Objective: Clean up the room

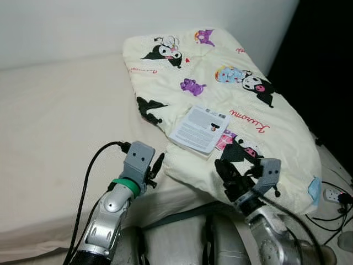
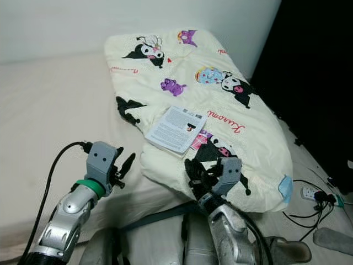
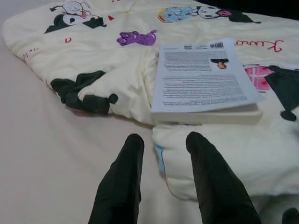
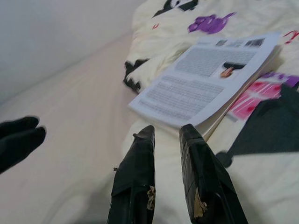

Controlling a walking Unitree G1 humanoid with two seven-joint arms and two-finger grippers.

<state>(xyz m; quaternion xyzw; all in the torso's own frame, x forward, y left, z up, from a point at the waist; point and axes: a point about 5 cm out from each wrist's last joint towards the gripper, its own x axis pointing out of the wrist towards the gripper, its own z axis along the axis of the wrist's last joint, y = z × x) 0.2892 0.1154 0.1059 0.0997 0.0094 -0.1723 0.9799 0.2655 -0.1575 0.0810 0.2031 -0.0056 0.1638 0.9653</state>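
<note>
A white paperback book (image 1: 199, 128) lies face down on a folded cream comforter (image 1: 220, 61) printed with cartoon characters, which rests on the beige bed (image 1: 55, 121). My left gripper (image 1: 156, 168) hovers over the sheet just short of the comforter's near left edge. Its fingers stand open and empty, pointing toward the book (image 3: 203, 79). My right gripper (image 1: 231, 174) is over the comforter's near edge, a little in front of the book (image 4: 205, 84). Its fingers are narrowly open with nothing between them.
A white wall (image 1: 83, 27) runs behind the bed. On the floor at the right lie a power strip (image 1: 333, 194) and tangled cables. A dark space borders the bed's right side. The left half of the mattress is bare sheet.
</note>
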